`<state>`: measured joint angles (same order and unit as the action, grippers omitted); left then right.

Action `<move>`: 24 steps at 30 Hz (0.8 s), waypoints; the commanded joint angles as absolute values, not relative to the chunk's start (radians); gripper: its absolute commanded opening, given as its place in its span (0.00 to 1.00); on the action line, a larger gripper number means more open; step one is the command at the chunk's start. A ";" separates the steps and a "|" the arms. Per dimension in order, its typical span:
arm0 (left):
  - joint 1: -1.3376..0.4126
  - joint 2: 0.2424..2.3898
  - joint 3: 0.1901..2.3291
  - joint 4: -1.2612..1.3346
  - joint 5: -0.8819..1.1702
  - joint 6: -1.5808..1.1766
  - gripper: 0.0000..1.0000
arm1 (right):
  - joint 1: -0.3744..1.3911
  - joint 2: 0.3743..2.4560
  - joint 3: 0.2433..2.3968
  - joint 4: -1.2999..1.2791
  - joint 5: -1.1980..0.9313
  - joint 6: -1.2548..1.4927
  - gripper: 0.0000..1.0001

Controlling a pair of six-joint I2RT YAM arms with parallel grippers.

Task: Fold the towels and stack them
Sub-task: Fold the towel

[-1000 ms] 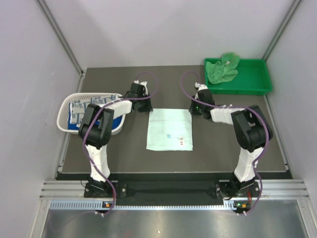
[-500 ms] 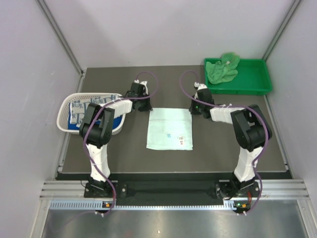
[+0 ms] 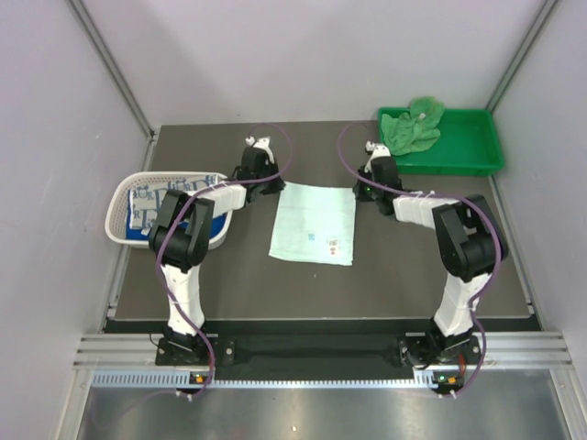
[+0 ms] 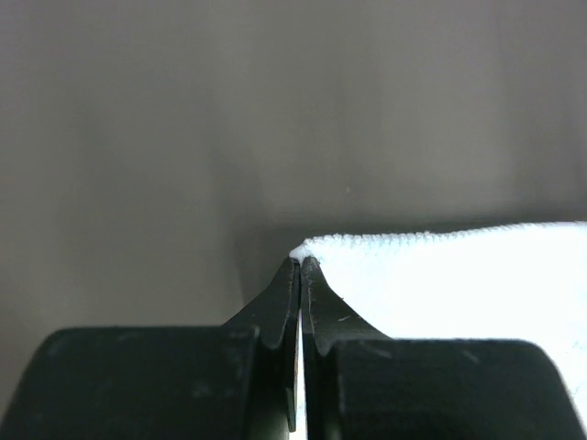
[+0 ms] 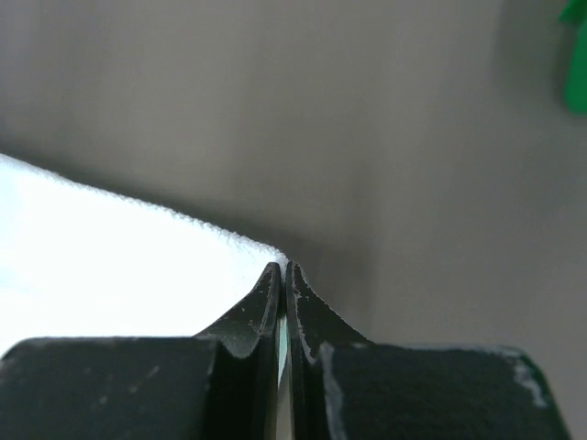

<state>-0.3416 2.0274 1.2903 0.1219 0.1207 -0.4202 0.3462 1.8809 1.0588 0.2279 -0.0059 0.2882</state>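
Dark matting covers the table (image 3: 238, 275). At nine o'clock the white lattice basket (image 3: 119, 197) holds folded cloths: a patterned towel (image 3: 147, 197) and a royal blue towel (image 3: 218, 231). The left gripper (image 3: 275, 185) and right gripper (image 3: 360, 190) have just pressed their fingers together, each pinching a far corner of the pale mint-white towel (image 3: 315, 225) at centre. It has slid toward twelve, but is still unfolded. At two o'clock the green tray (image 3: 477, 165) holds a crumpled green towel (image 3: 413, 128).

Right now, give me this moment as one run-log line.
step: grasp far corners | pale towel: spread mid-table | left jaws: shut on far-left corner | right jaws: shut on far-right corner
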 commanded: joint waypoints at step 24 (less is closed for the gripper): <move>-0.359 1.537 0.729 0.436 0.166 -0.497 0.00 | 0.466 1.382 0.583 0.460 0.028 0.373 0.00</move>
